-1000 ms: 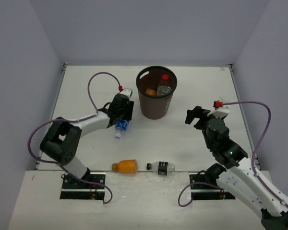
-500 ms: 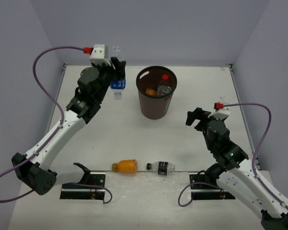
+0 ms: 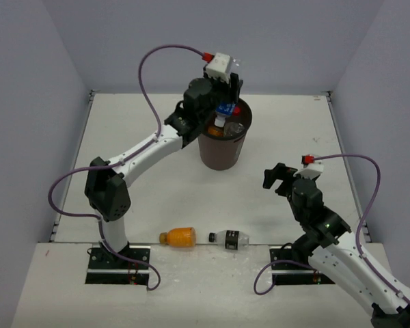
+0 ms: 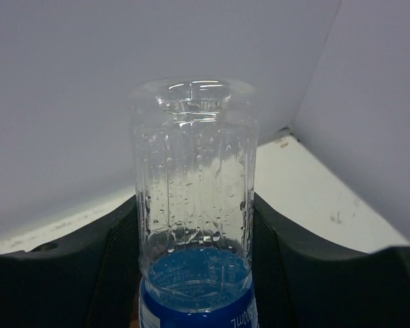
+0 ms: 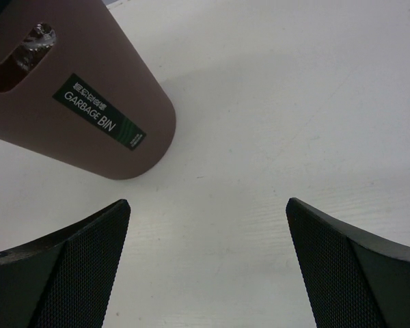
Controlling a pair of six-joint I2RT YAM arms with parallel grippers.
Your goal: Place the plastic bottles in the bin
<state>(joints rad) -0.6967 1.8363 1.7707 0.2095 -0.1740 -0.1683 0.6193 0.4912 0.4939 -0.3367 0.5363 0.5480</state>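
My left tool (image 3: 232, 89) clamps the blue-labelled bottle (image 4: 195, 198) cap-down over the bin (image 3: 222, 150). Near the bin my right tool (image 5: 208, 260) gapes wide. An orange bottle (image 3: 180, 236) and a black-capped bottle (image 3: 230, 239) lie on the worktop (image 3: 157, 184).

Blue-labelled bottle (image 3: 223, 109) cap-down above bin (image 3: 222, 154)

The end effector (image 4: 195, 273) clamps the blue-labelled bottle (image 4: 195, 205) between its black fingers (image 4: 102, 273).
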